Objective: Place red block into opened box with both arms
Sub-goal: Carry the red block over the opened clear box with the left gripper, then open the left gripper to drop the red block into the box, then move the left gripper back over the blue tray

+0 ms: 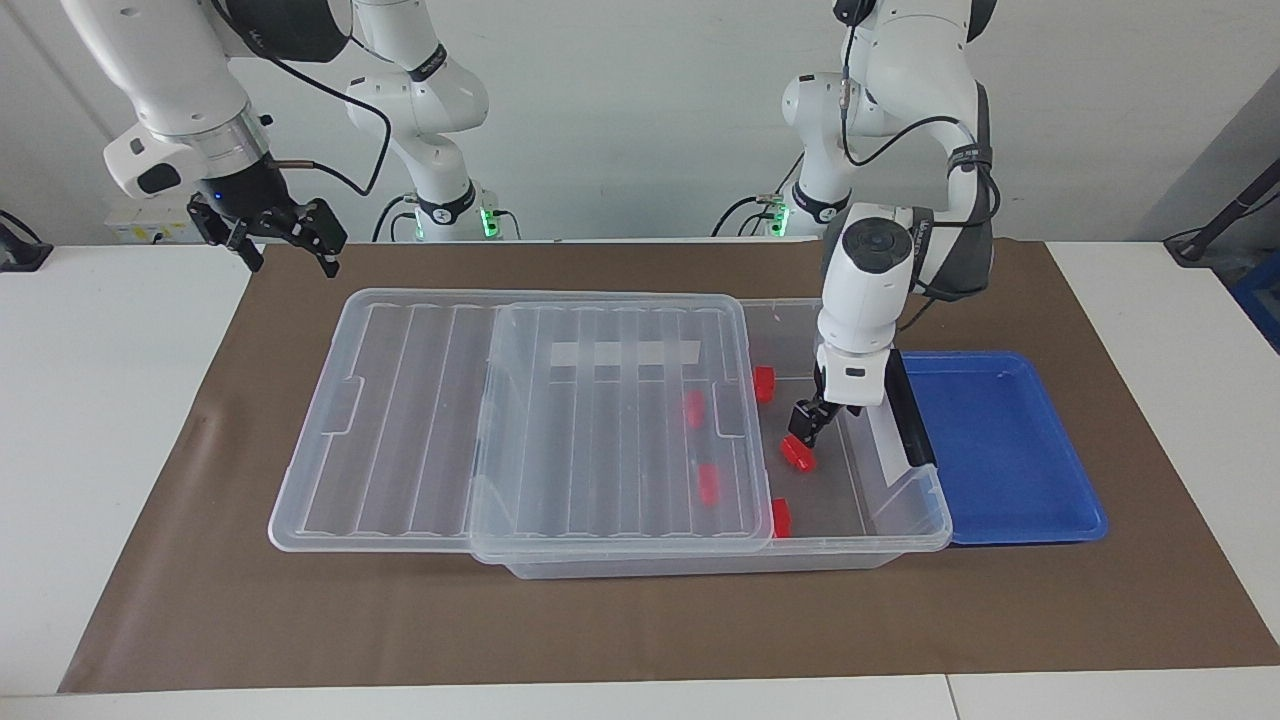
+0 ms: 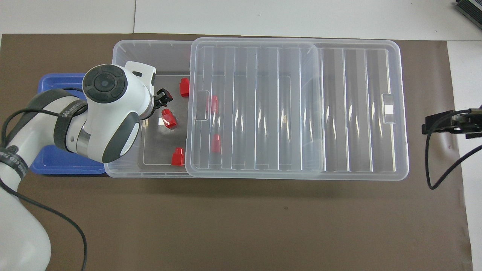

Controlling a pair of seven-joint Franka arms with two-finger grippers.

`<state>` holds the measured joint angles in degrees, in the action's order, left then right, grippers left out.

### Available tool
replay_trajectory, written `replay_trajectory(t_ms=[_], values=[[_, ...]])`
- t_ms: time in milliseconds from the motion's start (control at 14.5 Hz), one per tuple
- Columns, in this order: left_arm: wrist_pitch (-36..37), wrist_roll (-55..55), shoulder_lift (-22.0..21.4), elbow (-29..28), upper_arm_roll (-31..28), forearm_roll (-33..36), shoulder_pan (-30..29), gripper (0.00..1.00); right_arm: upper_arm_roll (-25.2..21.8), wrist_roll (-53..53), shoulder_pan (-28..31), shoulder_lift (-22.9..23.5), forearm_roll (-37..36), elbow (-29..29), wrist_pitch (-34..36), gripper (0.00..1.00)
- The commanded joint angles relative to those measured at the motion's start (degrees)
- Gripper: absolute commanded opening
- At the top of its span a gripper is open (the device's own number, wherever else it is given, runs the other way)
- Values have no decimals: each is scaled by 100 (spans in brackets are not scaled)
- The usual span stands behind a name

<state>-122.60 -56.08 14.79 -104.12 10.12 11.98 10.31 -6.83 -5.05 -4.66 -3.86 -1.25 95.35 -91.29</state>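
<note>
We are looking at a box point(image 1: 905, 500) of clear, glossy plastic, its ribbed lid point(image 1: 520, 420) catching white glints. Under the left tool point(image 1: 806, 420) a red block point(image 1: 797, 453) is showing smooth, shiny plastic, as are the other red blocks point(image 2: 177, 156) beside it. Next to that tool a blue tray point(image 1: 1000, 440) is looking like satin plastic. A brown mat point(image 1: 640, 620) is lying matt and slightly creased over the smooth white bench point(image 1: 90, 400). The arms' point(image 2: 109, 113) shells are gleaming white with dark matt caps.
</note>
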Motion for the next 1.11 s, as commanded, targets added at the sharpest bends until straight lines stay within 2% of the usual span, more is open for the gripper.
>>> replay_trajectory(t_ms=[0,207,414,691,829,1036], values=[[621,-384,-266,189,-71,77,67,100,33,-40,71,-36,81,27,-73,100],[1307,-351,-494,637,-89,86,-107,100,33,-40,71,-36,81,27,-73,100],[1703,-72,-670,840,-98,138,-170,100,33,-40,71,-36,81,27,-73,100],[2564,2957,-1293,779,-98,-229,-845,100,33,-40,71,-36,81,27,-73,100],[2819,3392,-1566,727,-98,-283,-1136,100,33,-40,71,-36,81,27,-73,100],[2952,3893,-1646,718,-98,-389,-1277,100,33,-40,71,-36,81,27,-73,100]])
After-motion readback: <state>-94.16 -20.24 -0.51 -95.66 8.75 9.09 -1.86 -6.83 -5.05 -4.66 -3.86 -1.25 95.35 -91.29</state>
